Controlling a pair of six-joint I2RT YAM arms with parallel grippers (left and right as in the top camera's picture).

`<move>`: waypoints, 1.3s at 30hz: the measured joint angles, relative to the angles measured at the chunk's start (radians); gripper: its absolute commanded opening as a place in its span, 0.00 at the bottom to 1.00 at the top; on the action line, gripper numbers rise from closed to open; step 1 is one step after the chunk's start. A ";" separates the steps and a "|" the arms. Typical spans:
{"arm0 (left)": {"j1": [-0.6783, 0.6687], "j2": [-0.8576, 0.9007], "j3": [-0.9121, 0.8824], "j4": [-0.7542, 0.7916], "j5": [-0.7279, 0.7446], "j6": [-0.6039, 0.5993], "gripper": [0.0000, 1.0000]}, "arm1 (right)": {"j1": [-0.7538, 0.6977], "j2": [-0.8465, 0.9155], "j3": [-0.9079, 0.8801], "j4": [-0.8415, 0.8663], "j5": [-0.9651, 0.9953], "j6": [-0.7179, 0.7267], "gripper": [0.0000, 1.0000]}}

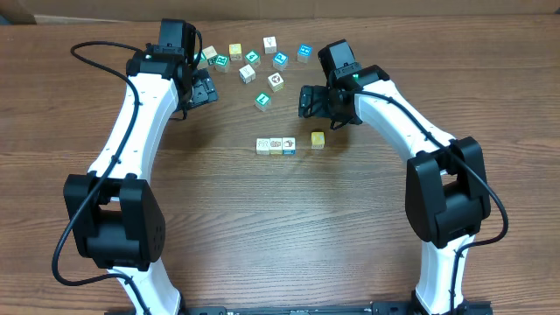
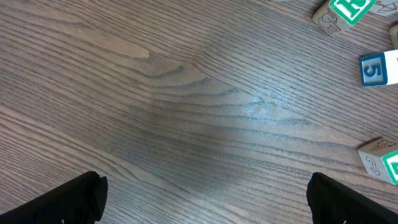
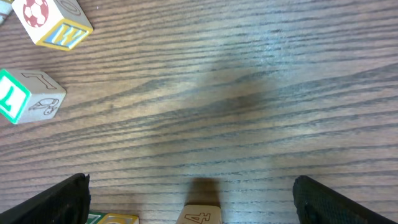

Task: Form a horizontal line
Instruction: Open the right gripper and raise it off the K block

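Now, right end effector (image 1: 308, 101) wide open, empty, near the horizontal line (image 1: 276, 145) but apart; left end effector (image 1: 204, 88) likewise, farther off

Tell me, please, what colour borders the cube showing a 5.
Blue; the cube shows best in the left wrist view.
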 measured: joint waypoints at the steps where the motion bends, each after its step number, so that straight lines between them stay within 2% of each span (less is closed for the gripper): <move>1: 0.000 0.000 0.000 0.000 0.000 0.000 1.00 | -0.001 0.000 0.000 0.002 0.000 0.000 1.00; 22: 0.000 0.000 0.000 0.000 0.000 0.000 1.00 | -0.013 0.000 0.000 -0.034 0.000 0.000 1.00; 23: 0.000 0.000 0.000 0.000 0.000 0.000 1.00 | -0.014 0.000 0.000 -0.039 0.000 0.000 0.98; 25: 0.000 0.000 0.000 0.000 0.000 0.000 1.00 | -0.013 0.000 0.000 -0.045 0.000 -0.005 0.85; 27: 0.000 0.000 0.000 0.000 0.000 0.000 1.00 | -0.014 0.000 0.000 -0.052 0.000 -0.003 0.80; 34: 0.000 0.000 0.000 0.000 0.000 0.000 1.00 | -0.014 0.000 0.001 -0.059 0.000 -0.004 0.38; 39: 0.000 0.000 0.000 0.000 0.000 0.000 1.00 | -0.009 0.000 -0.012 -0.055 0.000 0.013 0.39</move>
